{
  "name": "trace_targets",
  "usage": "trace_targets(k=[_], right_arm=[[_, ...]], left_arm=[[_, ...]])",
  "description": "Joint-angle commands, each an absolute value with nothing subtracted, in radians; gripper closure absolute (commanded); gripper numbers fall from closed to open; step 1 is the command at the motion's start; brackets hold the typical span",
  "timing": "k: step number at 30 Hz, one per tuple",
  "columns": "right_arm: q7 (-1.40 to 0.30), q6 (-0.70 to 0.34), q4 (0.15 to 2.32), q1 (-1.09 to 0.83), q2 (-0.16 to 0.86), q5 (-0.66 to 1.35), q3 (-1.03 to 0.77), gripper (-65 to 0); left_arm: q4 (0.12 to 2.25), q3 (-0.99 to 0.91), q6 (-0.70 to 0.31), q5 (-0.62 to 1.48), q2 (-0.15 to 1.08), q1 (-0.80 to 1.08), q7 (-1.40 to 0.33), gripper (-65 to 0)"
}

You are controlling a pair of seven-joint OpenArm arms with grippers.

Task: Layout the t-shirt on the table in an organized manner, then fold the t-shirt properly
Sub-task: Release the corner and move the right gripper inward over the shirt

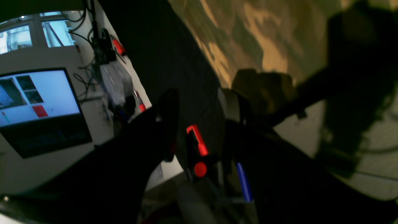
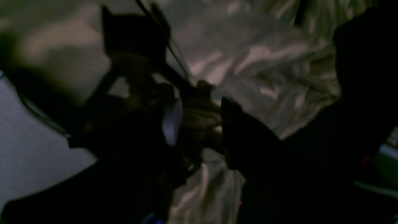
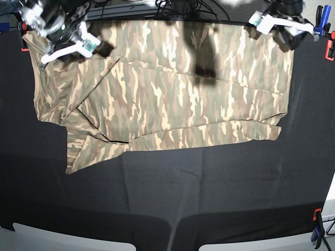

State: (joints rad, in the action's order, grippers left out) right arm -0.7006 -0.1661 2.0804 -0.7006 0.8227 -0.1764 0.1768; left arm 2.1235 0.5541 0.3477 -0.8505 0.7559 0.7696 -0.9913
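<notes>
Camo t-shirt (image 3: 172, 89) lies creased at 12 o'clock; we see right gripper (image 2: 199, 124) apparently pinching fabric, left gripper (image 1: 199, 102) unclear. Uneven pull could bunch it.

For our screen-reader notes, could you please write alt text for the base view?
A camouflage t-shirt lies spread across the far half of the black table. The right gripper and left gripper are at its two far corners.
</notes>
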Motion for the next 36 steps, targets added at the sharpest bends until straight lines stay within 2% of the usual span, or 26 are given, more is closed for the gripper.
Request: trace_targets(k=[1, 3, 7, 15, 22, 28, 33, 36], right_arm=[[-0.686, -0.158, 2.077, -0.685, 0.837, -0.183, 0.171, -20.8], [-0.671, -0.165, 2.047, -0.656, 0.837, -0.182, 0.171, -20.8], [-0.611, -0.291, 2.03, -0.625, 0.836, -0.178, 0.172, -20.8], [-0.589, -0.336, 2.028, -0.609, 0.842, -0.178, 0.172, -20.8], [-0.554, -0.349, 1.951, -0.534, 0.842, -0.178, 0.198, -20.8], [-0.558, -0.368, 1.935, -0.469, 0.842, -0.187, 0.312, -20.7], [-0.598, -0.353, 1.935, -0.409, 0.842, -0.252, 0.403, -12.9], [-0.628, -0.301, 1.935, -0.38, 0.842, -0.262, 0.417, -12.9]], left_arm=[[2.141, 0.55, 0.36, -0.87, 0.759, 0.776, -0.975, -18.9], [2.141, 0.55, 0.36, -0.87, 0.759, 0.775, -0.963, -18.9], [2.141, 0.55, 0.36, -0.87, 0.76, 0.776, -0.964, -18.9], [2.141, 0.55, 0.36, -0.87, 0.76, 0.776, -0.964, -18.9], [2.141, 0.55, 0.36, -0.87, 0.759, 0.776, -0.964, -18.9], [2.141, 0.55, 0.36, -0.87, 0.76, 0.776, -0.969, -18.9], [2.141, 0.55, 0.36, -0.87, 0.76, 0.776, -0.971, -18.9], [2.141, 0.55, 0.36, -0.87, 0.76, 0.776, -0.972, -18.9]])
